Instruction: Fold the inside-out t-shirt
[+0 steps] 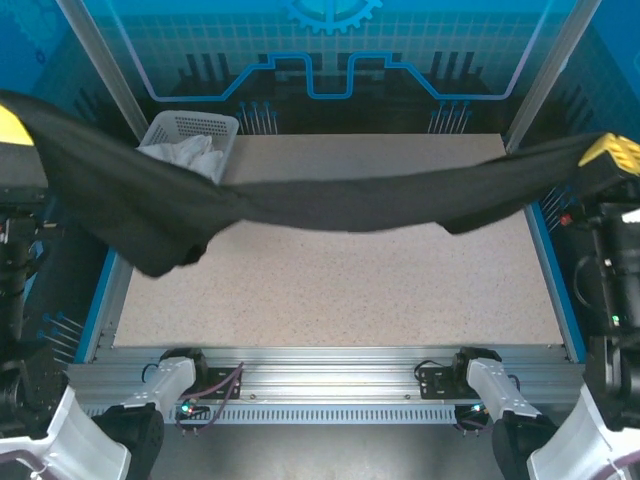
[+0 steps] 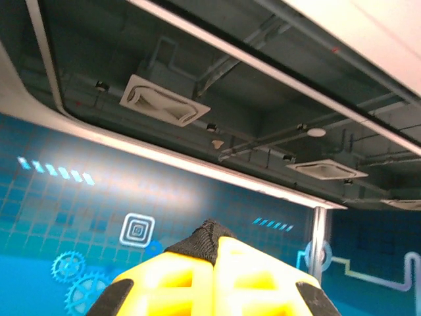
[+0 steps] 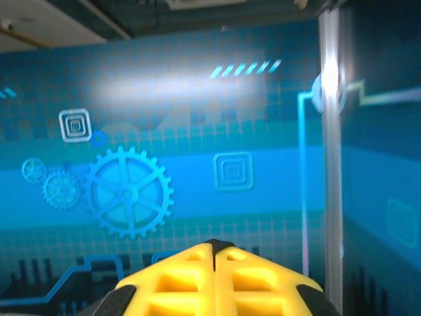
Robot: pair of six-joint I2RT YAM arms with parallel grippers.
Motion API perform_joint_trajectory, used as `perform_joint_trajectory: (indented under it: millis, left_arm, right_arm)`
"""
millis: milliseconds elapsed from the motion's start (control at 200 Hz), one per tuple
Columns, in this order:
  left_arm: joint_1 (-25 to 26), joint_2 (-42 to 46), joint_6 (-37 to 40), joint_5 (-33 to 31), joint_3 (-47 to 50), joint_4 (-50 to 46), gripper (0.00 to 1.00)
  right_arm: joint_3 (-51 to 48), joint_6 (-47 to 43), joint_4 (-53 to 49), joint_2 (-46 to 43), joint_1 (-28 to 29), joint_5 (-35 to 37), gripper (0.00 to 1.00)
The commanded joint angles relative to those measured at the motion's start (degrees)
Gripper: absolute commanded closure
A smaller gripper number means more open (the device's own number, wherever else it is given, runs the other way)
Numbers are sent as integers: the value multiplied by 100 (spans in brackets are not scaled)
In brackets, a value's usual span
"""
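The inside-out t-shirt hangs as a long black band stretched across the workspace, well above the table. Its left end droops in a loose fold. My left gripper is at the far left edge, raised high, shut on that end of the shirt. In the left wrist view the yellow fingers press together with a tuft of black fabric poking out at the tips. My right gripper at the far right is shut on the other end, and a sliver of black cloth shows between its fingertips.
A white mesh basket with a white cloth garment in it stands at the table's back left corner, partly behind the shirt. The speckled tabletop lies below, framed by blue rails and metal posts.
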State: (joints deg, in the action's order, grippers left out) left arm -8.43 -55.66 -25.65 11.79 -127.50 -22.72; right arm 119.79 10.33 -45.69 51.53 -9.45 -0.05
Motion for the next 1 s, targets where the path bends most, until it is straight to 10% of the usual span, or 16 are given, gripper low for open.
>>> perform_joint_trajectory:
  millis: [0, 260, 735, 885, 995]
  left_arm:
    - [-41, -506, -276, 172, -205, 105, 100]
    - [-41, -1829, -429, 337, -326, 415, 100]
    - [957, -6381, 809, -390, -795, 1009, 100]
    - [1140, -8838, 1087, -696, -3252, 791, 98]
    - [1141, -9020, 1074, -981, -2723, 1737, 85]
  right_arm:
    - [341, -416, -295, 140, -28, 607, 100]
    - [478, -818, -67, 881, 41, 837, 100]
    - [-2187, -744, 2917, 3398, 239, 438, 100]
    - [-1203, -569, 3148, 5470, 420, 486, 95]
    - [383, -585, 2328, 6958, 479, 631, 85]
